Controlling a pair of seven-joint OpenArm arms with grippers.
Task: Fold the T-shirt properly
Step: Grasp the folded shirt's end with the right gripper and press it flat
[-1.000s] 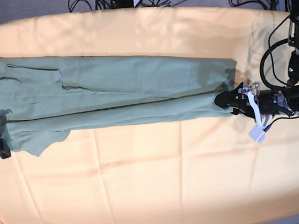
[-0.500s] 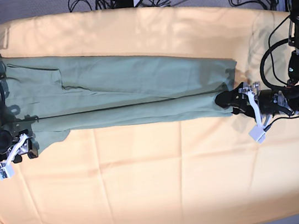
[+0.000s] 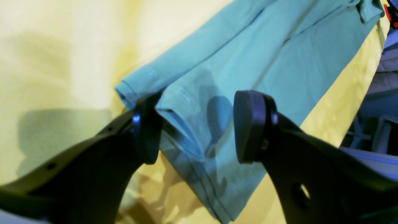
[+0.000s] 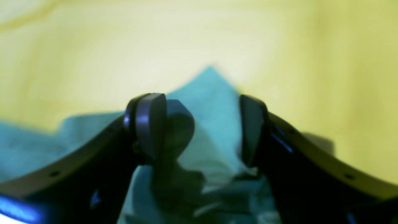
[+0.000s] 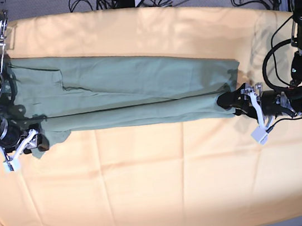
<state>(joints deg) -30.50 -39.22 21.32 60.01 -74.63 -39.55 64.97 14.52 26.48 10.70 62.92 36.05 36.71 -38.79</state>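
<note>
In the lower part of the left wrist view, the left gripper [image 3: 199, 127] has its fingers [image 3: 252, 124] spread apart around the hemmed corner of the T-shirt [image 3: 248, 62], one finger at the edge of the fold, the other resting over the fabric; nothing is pinched yet. The right wrist view is blurred, but the right gripper [image 4: 202, 127] looks open too, its fingers [image 4: 152, 124] straddling a pointed flap of green cloth.

Farther out, in the base view, the T-shirt [image 5: 137, 92] lies as a long band, already doubled lengthwise, across the upper half of the orange-yellow cloth [image 5: 162, 190] covering the desk. The left gripper [image 5: 251, 104] sits at its end on the right of the frame, the right gripper [image 5: 23, 146] at the loose lower corner on the left.

The risk from here: a closing finger may catch only the top layer, or the orange-yellow cloth as well, so the fold slides apart or lifts skewed.
</note>
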